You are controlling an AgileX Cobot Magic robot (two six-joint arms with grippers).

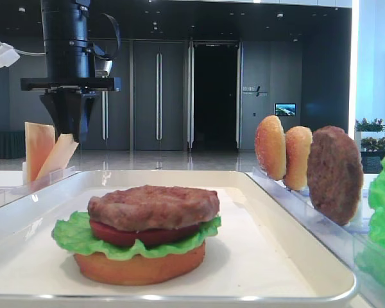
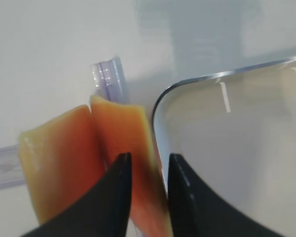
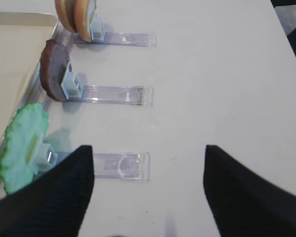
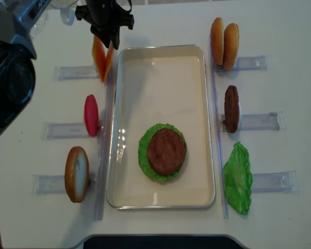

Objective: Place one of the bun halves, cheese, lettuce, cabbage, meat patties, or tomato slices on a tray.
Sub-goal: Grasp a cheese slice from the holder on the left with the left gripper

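On the left of the white worktop (image 4: 145, 21), the left pincer (image 2: 147, 168) hangs over two thin, smooth, pale orange cheese slices (image 4: 102, 61) standing upright in a clear plastic rack (image 4: 75, 72) just beside the tray's far left corner; its dark fingers (image 2: 116, 192) straddle the top edge of the slice nearer the tray, narrowly apart — whether they already pinch it I cannot tell. Nearer along the same side stand a smooth dark red tomato slice (image 4: 91, 115) and a grainy golden bun half (image 4: 76, 174), each on edge in its own rack. The tray (image 4: 125, 104) — white, rectangular, round-cornered, with a raised smooth rim — carries a stack: bun base (image 1: 140, 268), ruffled green lettuce (image 1: 74, 236), a red slice, and a rough brown patty (image 1: 154, 206) on top. On the right side stand two bun halves (image 4: 224, 37), a mottled patty (image 4: 231, 108) and a frilly lettuce leaf (image 4: 238, 178) by their racks. The right pincer (image 3: 148, 192) hovers over bare worktop near that leaf, its black fingers wide apart and holding nothing.
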